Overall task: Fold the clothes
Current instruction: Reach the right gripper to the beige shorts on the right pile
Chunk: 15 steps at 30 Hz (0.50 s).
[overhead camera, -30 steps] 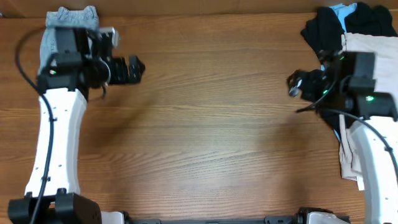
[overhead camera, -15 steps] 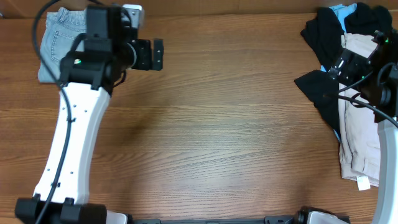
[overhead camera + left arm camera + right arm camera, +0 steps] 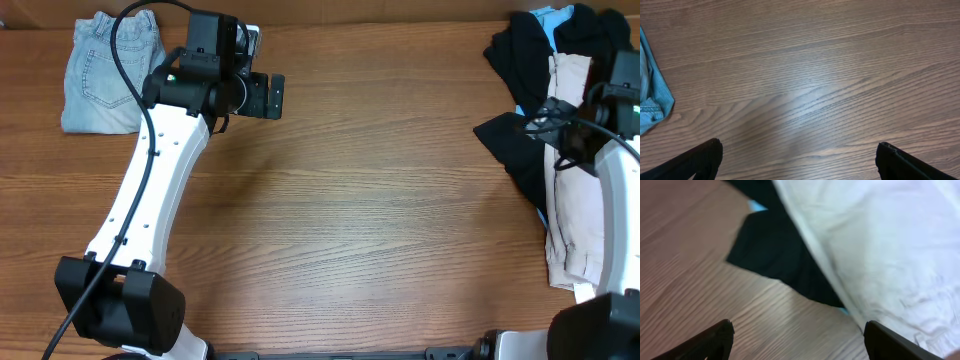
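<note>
The pale beige shorts (image 3: 578,200) lie crumpled along the table's right edge, partly over black garments. They fill the upper right of the right wrist view (image 3: 880,245). My right gripper (image 3: 540,120) hovers at their left edge, open and empty (image 3: 797,340), with its right finger over the beige cloth. My left gripper (image 3: 276,97) is open and empty over bare wood at the upper left (image 3: 797,162).
Light-blue denim shorts (image 3: 105,70) lie folded at the far left corner, their edge showing in the left wrist view (image 3: 650,95). Black garments with light-blue trim (image 3: 520,55) are heaped at the far right, one flap (image 3: 775,250) spreading onto the wooden table (image 3: 350,220).
My left arm has swung right, away from the denim shorts. My right arm has pulled back to the right, over the edge of the clothes pile.
</note>
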{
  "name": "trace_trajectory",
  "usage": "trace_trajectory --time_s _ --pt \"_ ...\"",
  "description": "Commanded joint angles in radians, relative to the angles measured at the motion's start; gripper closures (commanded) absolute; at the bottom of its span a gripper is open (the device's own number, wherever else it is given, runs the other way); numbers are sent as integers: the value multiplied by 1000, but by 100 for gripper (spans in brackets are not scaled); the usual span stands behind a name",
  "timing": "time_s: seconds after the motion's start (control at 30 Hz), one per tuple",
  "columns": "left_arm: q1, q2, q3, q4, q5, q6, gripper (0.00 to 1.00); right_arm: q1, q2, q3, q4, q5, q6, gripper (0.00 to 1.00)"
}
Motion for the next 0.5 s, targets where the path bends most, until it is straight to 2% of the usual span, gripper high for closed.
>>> trace_trajectory --time_s 0.0,0.17,0.3,0.47 --pt "-7 2 24 6 -23 6 0 -66 24 -39 -16 31 95 13" --pt "-7 2 24 43 -31 5 0 -133 51 -142 -4 -2 169 13" --pt "-7 2 24 50 -29 5 0 -164 51 -222 40 -3 172 12" --pt "-7 2 24 49 -29 5 0 -204 51 -349 160 2 168 12"
